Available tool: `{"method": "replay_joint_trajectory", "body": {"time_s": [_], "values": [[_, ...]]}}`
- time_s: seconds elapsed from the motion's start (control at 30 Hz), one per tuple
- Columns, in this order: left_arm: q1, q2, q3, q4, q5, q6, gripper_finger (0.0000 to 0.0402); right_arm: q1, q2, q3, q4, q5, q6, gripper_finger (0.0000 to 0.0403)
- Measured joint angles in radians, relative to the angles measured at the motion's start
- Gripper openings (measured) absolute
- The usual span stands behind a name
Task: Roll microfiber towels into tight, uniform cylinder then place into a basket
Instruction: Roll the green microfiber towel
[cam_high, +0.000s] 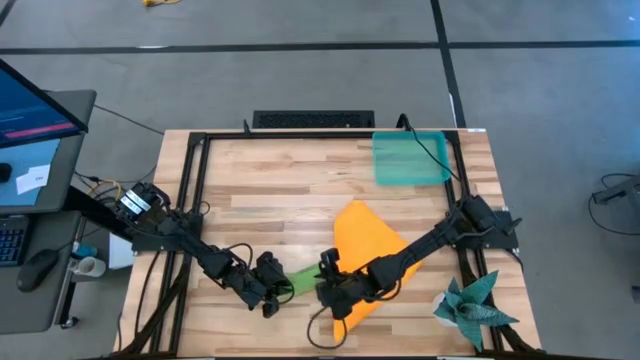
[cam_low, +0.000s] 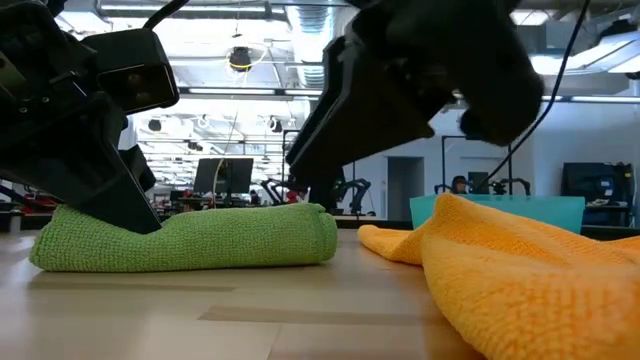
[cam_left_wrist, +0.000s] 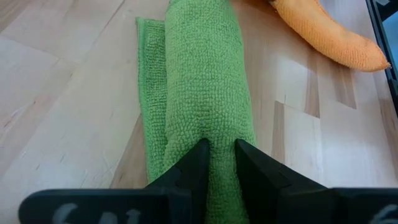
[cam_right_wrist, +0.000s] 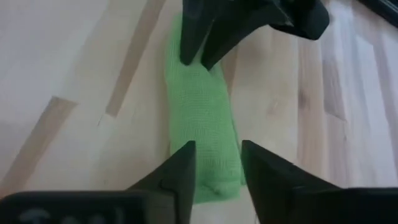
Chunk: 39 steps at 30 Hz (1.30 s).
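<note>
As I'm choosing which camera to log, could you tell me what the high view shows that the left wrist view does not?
Only the high view shows the basket at the far right of the table, the dark teal spiky plant and the right claw. Both views show the left claw pinching the roll's end. Both show the green towel rolled, and the orange towel beside it.

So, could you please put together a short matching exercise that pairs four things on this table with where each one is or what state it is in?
Things:
1. green towel
2. orange towel
3. basket
4. left gripper

States:
A. empty, at the table's far right corner
B. rolled up, lying between both grippers
C. pinching one end of the roll
D. spread loosely, partly under the right arm

Pairs: 1-B, 2-D, 3-A, 4-C
</note>
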Motion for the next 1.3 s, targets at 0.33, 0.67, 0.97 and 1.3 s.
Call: {"method": "replay_joint_trajectory", "body": {"time_s": [0.33,0.67,0.97,1.3], "values": [[0.000,0.000,0.000,0.000,-0.007,-0.001,0.0073,-0.057,0.080,0.001,0.131,-0.220,-0.098,0.0233],[0.002,0.001,-0.001,0.019,-0.028,-0.015,0.0073,-0.082,0.087,0.001,0.183,-0.218,-0.189,0.0222],[0.021,0.002,-0.001,0.027,-0.094,-0.072,0.0073,-0.109,0.118,0.003,0.210,-0.274,-0.175,0.0221],[0.033,0.002,-0.001,0.031,-0.113,-0.052,0.0073,-0.150,0.124,0.003,0.169,-0.216,-0.175,0.0221]]}}
